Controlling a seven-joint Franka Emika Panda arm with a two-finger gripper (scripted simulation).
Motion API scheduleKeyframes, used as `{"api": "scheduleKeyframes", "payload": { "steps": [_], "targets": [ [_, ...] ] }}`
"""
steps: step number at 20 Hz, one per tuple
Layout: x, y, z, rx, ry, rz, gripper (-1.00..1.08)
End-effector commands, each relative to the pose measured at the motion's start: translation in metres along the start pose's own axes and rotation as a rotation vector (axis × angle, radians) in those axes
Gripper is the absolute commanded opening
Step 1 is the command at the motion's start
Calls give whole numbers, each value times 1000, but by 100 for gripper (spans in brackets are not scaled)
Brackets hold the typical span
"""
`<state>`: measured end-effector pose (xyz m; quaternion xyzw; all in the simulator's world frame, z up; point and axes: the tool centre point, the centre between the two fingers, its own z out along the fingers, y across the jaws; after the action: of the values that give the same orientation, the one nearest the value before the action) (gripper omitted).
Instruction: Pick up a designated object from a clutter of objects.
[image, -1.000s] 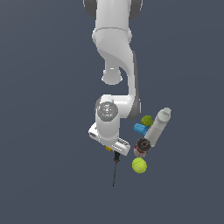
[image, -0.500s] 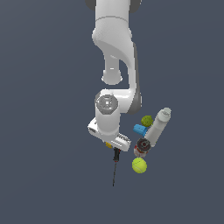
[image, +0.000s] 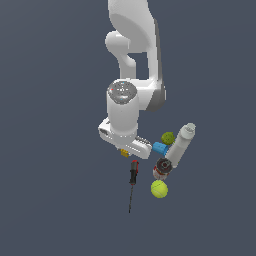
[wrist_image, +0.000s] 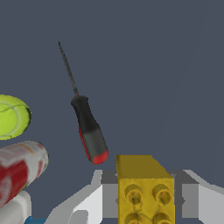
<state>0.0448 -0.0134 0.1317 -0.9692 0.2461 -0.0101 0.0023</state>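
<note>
The designated object, a small yellow studded brick (wrist_image: 145, 189), sits between my gripper's (wrist_image: 145, 199) two grey pads (wrist_image: 109, 194), which press against its sides. In the exterior view the brick (image: 124, 152) peeks out just under the white hand (image: 125, 142), at the exterior view's left of the clutter of objects. The gripper is shut on the brick. Whether the brick rests on the floor or hangs above it cannot be told.
A red-and-black screwdriver (image: 133, 175) (wrist_image: 89, 131) lies just past the brick. To the exterior view's right are a yellow-green tennis ball (image: 159, 189) (wrist_image: 11, 117), a dark round can (image: 162, 168) (wrist_image: 17, 170), a blue cylinder (image: 160, 148), a green ball (image: 168, 138) and a white bottle (image: 181, 144).
The wrist and hand have risen from their lower position over the last second. The clutter has stayed in place.
</note>
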Motion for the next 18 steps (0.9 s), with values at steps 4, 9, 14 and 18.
{"api": "scheduleKeyframes", "payload": {
  "steps": [4, 9, 14, 18],
  "targets": [
    [-16, 8, -52, -1, -3, 0, -100],
    [-30, 15, -104, -4, -6, -1, -100],
    [-45, 22, -158, -6, -10, -1, -100],
    [-55, 26, -197, -7, -13, -1, -100]
  ]
}}
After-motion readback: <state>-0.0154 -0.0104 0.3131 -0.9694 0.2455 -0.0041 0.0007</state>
